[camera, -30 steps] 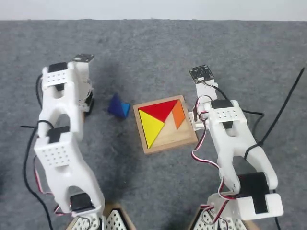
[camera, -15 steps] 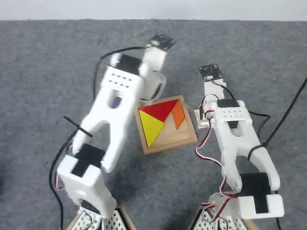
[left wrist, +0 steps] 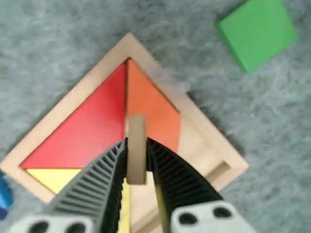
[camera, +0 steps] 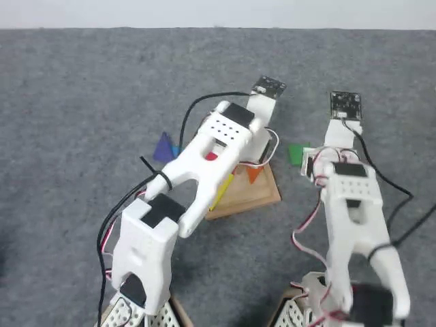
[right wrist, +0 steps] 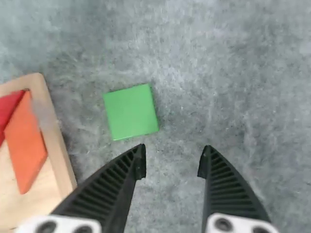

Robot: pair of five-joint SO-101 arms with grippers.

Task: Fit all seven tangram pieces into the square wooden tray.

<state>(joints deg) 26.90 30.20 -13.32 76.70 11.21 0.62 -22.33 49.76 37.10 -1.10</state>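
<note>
Watching from the near end of the desk. The left end effector (left wrist: 136,144) hangs over the square wooden tray (camera: 240,204), clenched on a pale piece (left wrist: 137,124) held edge-on (its outline can't be made out from this angle). Under it the tray already holds the red triangle (left wrist: 87,126), the orange piece (left wrist: 155,111) and the yellow triangle (left wrist: 53,175); bare wood remains toward the tray's near-right part. The right end effector (right wrist: 173,150) is released, jaws spread, poised above the green square (right wrist: 131,111), which lies flat on the grey desk just right of the tray and clear of its rim. A blue piece (camera: 163,146) sits to the tray's left.

Judgement: step in hand is seating the held piece. To do it well, shift it off the orange piece toward the bare wood, turn the wrist so its edges run parallel to the neighbours, lower until it lies flat, then let go. Releasing while it stands on edge risks it tipping onto the seated pieces. Right arm should wait until the left clears.
</note>
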